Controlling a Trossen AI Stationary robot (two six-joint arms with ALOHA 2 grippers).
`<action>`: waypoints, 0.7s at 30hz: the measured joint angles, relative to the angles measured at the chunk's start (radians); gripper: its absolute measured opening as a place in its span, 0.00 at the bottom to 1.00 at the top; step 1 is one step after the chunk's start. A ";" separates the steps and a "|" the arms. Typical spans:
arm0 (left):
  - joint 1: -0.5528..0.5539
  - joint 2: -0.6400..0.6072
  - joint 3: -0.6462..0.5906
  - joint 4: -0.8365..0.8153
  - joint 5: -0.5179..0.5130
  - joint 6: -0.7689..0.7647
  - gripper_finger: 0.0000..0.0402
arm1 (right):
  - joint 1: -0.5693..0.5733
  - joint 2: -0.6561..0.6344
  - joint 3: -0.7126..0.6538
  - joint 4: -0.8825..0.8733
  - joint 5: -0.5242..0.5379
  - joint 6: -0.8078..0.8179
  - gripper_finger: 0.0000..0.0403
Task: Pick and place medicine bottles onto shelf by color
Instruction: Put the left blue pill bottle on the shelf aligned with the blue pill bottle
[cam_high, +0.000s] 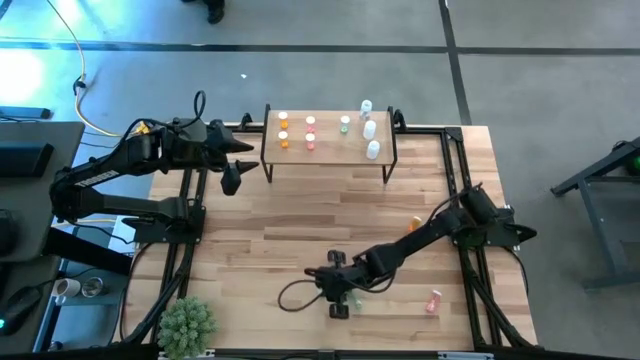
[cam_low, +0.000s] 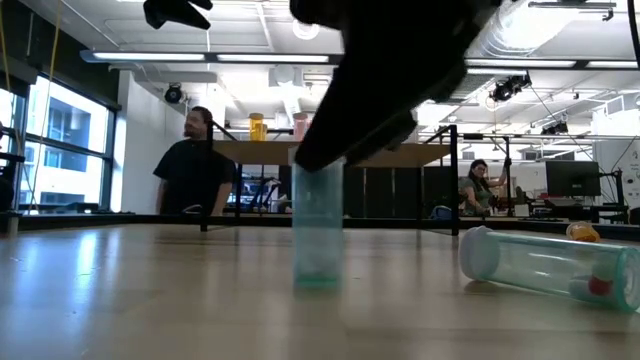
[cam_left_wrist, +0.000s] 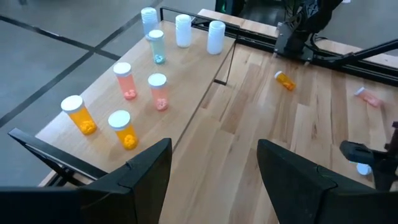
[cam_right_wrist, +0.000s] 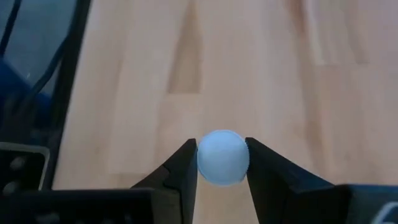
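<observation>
Right wrist view: right gripper (cam_right_wrist: 222, 163) clamped on the white cap of an upright green medicine bottle (cam_low: 318, 225), standing on the table's (cam_high: 260, 240) near part.
Left gripper (cam_left_wrist: 214, 171), fingers apart, empty, hovers beside the shelf (cam_high: 330, 150) bearing eight bottles.

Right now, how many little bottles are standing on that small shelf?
8 on the shelf: two orange bottles nearest the left arm, two pink bottles, one green bottle, then three white bottles. None looks hidden.
</observation>
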 joint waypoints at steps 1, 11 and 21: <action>0.001 0.000 0.000 0.000 0.000 0.006 0.57 | -0.005 -0.002 0.000 0.000 0.009 0.012 0.25; 0.001 -0.006 0.000 -0.001 -0.030 0.128 0.57 | -0.072 -0.067 0.002 -0.007 0.143 0.072 0.25; 0.001 -0.015 0.000 -0.002 -0.030 0.149 0.57 | -0.180 -0.161 0.002 -0.033 0.311 0.065 0.25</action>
